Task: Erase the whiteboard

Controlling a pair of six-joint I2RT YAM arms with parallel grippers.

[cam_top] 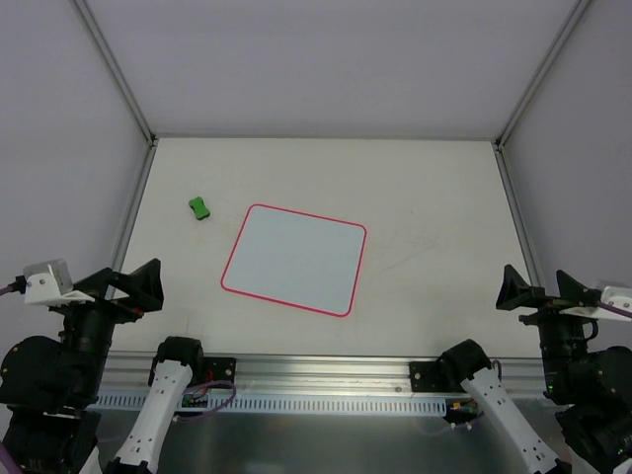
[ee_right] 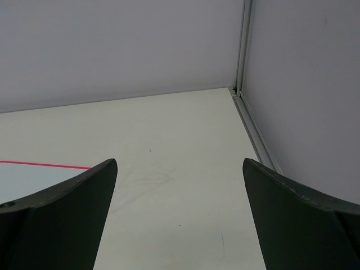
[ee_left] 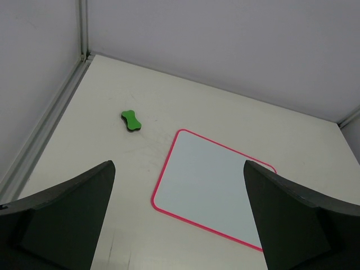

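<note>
The whiteboard (cam_top: 294,259) lies flat in the middle of the table, white with a thin red-pink border, its surface showing no marks. It also fills the centre of the left wrist view (ee_left: 214,191), and only its edge (ee_right: 34,166) shows in the right wrist view. A small green eraser block (cam_top: 198,208) (ee_left: 131,121) rests to the board's far left. My left gripper (cam_top: 140,284) (ee_left: 179,169) hovers open at the near left, well short of the board. At the near right my right gripper (cam_top: 533,293) (ee_right: 180,166) is open over bare table.
Grey walls with metal corner posts (cam_top: 118,74) enclose the table on three sides. A metal rail (cam_top: 316,370) runs along the near edge between the arm bases. Faint scuff marks (ee_right: 146,183) mark the tabletop right of the board.
</note>
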